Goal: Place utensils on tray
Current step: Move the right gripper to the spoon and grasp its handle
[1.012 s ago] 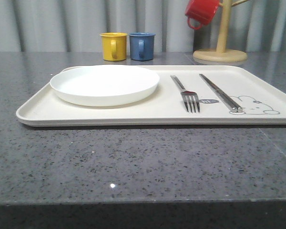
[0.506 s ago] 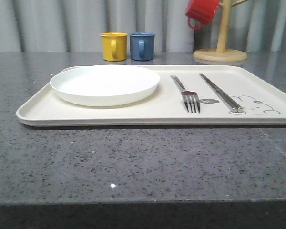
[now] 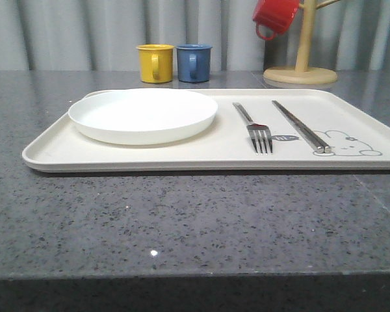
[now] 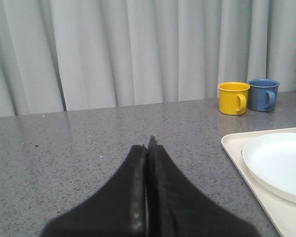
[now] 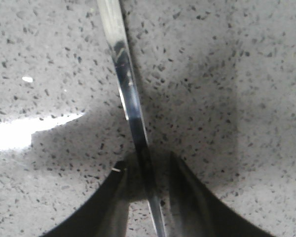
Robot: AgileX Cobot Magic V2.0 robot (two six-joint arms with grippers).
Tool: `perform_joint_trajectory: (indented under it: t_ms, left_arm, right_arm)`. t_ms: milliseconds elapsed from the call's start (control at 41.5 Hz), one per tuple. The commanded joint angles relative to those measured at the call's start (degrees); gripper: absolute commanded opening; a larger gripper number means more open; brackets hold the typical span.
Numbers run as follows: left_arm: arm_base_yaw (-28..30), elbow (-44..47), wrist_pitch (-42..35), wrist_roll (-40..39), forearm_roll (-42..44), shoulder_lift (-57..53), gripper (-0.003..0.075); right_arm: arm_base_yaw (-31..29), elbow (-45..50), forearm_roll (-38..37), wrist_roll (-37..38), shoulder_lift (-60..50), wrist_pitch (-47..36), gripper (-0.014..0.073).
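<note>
Grey speckled stone runs across the table [image 3: 182, 221], with pale curtains behind it. On it sits the cream tray [image 3: 45, 153], already carrying a white plate [image 3: 143, 115] on its left side, a fork [image 3: 255, 127] to the right of the plate, and a pair of chopsticks [image 3: 300, 126] further right, beside a rabbit drawing. Behind the tray stand a yellow mug [image 3: 155, 63] and a blue mug [image 3: 194, 62], and a red mug [image 3: 275, 16] hangs on a wooden stand.

My left gripper [image 4: 147, 187] is pressed fully together, holding nothing, hovering over bare table beside the tray's left edge.

My right gripper [image 5: 147, 197] points down at the stone, its fingers [image 5: 185, 192] slightly parted on either side of a slim shiny handle, which I take to be the spoon [image 5: 128, 98]. I cannot tell whether they grip it yet.

To do this well, I would centre the handle between the fingers, squeeze firmly, lift straight up, then lay it on the tray's free strip, parallel to the fork.
</note>
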Motion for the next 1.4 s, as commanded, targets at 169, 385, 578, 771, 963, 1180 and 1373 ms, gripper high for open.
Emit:
perform_joint_trajectory:
  t_ms: [169,385,578,771,963,1180,1373]
  left_arm:
    - [-0.3,-1.4,-4.7,-0.3,-0.7,0.5,-0.0019]
    - [-0.3,-1.4,-4.7,-0.3,-0.7,0.5,-0.0019]
    - [-0.3,-1.4,-4.8,-0.3,-0.7,0.5,-0.0019]
    - [-0.3,-1.4,-4.8,-0.3,-0.7,0.5,-0.0019]
    - [-0.3,-1.4,-4.8,-0.3,-0.7,0.5,-0.0019]
    - [-0.3,-1.4,-4.8,-0.3,-0.7,0.5,-0.0019]
    - [-0.3,-1.4,-4.8,-0.3,-0.7,0.5,-0.0019]
  right_arm:
    - [-0.5,-1.7,-0.6,-0.6,-2.6,-0.8,-0.0061]
    - [-0.5,-1.7,-0.6,-0.6,-3.9,0.6,-0.0069]
    - [-0.5,-1.7,2.4,-0.6,-7.6,3.4,-0.0068]
    - [1.3,-1.7,4.4,0.8,-10.0,6.9,-0.0068]
    - [8.1,-1.7,4.6,3.3,-10.4,8.4,-0.0068]
    - [18.2,-1.7,5.1,7.5,-10.0,8.0,-0.0068]
    - [22.8,-1.7,9.4,8.4,-8.2,4.8,-0.0068]
